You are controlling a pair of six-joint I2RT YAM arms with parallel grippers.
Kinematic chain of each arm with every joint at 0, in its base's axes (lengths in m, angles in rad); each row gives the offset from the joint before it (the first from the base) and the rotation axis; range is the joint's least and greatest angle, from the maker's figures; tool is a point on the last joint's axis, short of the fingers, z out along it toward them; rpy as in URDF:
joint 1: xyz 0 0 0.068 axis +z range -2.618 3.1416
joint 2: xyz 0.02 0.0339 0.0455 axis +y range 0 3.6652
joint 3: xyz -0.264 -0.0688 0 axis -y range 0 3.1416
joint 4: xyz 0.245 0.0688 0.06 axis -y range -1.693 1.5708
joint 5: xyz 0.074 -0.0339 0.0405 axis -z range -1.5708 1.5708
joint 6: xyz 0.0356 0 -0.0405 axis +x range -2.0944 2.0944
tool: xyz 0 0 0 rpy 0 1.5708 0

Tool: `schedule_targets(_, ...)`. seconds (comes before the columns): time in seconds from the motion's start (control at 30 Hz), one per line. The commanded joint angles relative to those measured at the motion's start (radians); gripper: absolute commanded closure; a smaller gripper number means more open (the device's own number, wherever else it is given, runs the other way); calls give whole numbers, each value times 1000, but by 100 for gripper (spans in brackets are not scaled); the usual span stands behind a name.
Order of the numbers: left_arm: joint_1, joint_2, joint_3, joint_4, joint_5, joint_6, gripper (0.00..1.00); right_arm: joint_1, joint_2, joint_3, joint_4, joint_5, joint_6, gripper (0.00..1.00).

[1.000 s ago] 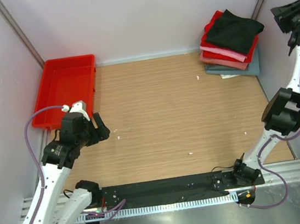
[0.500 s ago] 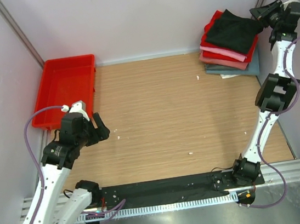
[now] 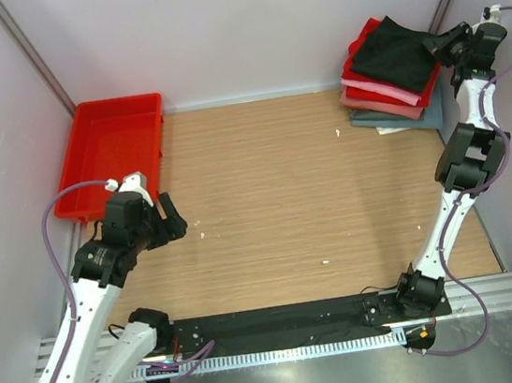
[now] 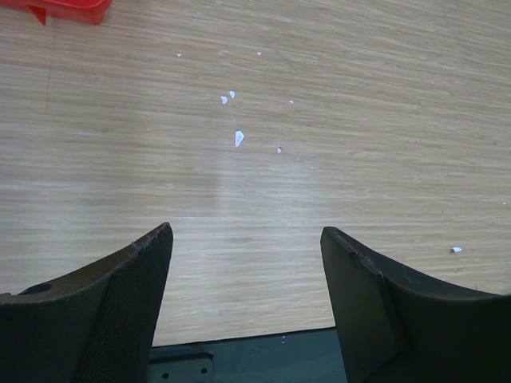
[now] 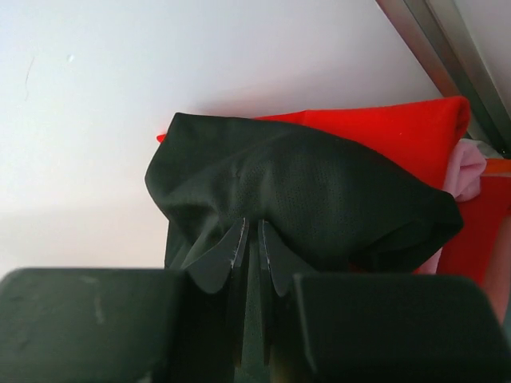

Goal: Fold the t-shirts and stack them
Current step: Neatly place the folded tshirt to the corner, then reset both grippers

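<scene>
A black t-shirt (image 3: 398, 52) lies on top of a stack at the far right corner, over folded bright red (image 3: 364, 45), pink (image 3: 376, 88), dusty-rose (image 3: 375, 105) and grey-teal (image 3: 400, 121) t-shirts. My right gripper (image 3: 441, 42) is at the black shirt's right edge. In the right wrist view it (image 5: 253, 231) is shut on a pinch of the black shirt (image 5: 319, 199), with the red shirt (image 5: 399, 136) behind. My left gripper (image 3: 172, 217) is open and empty above the bare wood, as the left wrist view (image 4: 246, 239) shows.
A red plastic tray (image 3: 117, 101) stands at the far left; its corner shows in the left wrist view (image 4: 64, 9). White walls close in the back and both sides. Small white crumbs (image 4: 238, 138) lie on the wooden table.
My right gripper has swung left from beside the right wall onto the right edge of the black t-shirt. The left arm has not moved.
</scene>
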Motion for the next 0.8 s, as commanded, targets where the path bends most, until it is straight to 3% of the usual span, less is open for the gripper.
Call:
schedule_targets(0.0,5,-4,1,31,-22,-2,24,-102,10,-25,-65,131,107,84)
schedule_targets(0.13,5,-1,1,29,-20,-2,24,-109,-42,4,-83,131,125,80)
schedule_targets(0.27,5,-11,0,31,-19,-2,24,-112,-170,4,-97,134,140,47)
schedule_targets(0.37,5,-11,1,31,-16,-2,24,-107,-299,-8,-86,108,169,36)
schedule_targets(0.5,5,-18,1,32,-17,-1,23,-66,-494,-77,-77,90,157,29)
schedule_targets(0.6,3,-23,-2,34,-16,-1,23,-9,-669,-231,-82,96,114,27)
schedule_targets(0.77,3,-24,-2,34,-12,-1,23,134,-969,-647,-72,178,-13,23)
